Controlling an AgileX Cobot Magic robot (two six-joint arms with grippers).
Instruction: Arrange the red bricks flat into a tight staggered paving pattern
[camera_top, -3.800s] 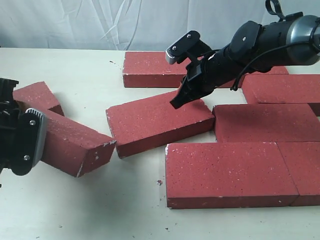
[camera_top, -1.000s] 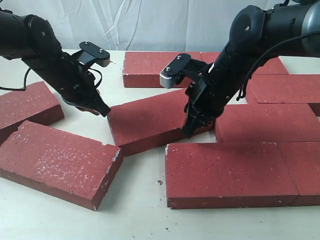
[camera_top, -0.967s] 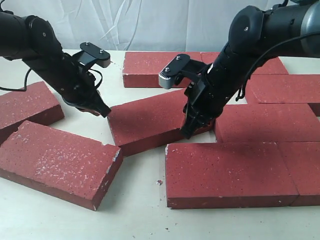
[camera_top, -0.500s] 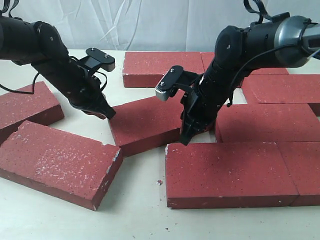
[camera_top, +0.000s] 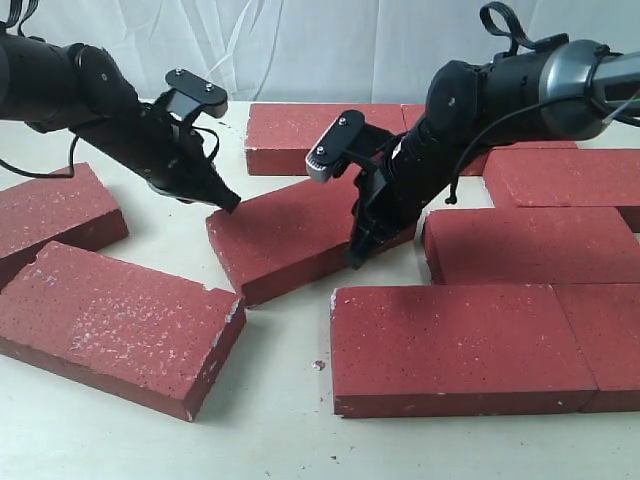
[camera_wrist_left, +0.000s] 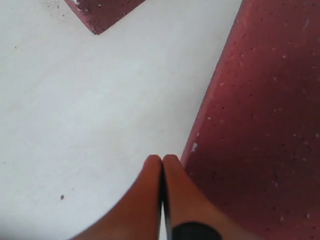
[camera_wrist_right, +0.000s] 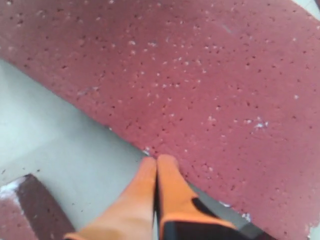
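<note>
Several red bricks lie flat on the table. One skewed red brick (camera_top: 290, 235) lies in the middle, angled against the laid rows. My left gripper (camera_top: 231, 203) is shut and empty, its tips against that brick's far left corner. In the left wrist view the left gripper (camera_wrist_left: 162, 160) sits beside the brick's edge (camera_wrist_left: 260, 125). My right gripper (camera_top: 355, 258) is shut and empty, pressed at the brick's near long edge by its right end. The right wrist view has the right gripper (camera_wrist_right: 157, 161) touching that brick (camera_wrist_right: 200, 75) at its edge.
Laid bricks stand at the back (camera_top: 310, 138), at the right (camera_top: 530, 245) and in front (camera_top: 460, 345). Two loose bricks lie at the left. A white cloth hangs behind the table.
The left arm has come in and the near left brick now lies flat. Over the last second the skewed brick has shifted slightly left, and the right gripper has slid left along its near edge.
</note>
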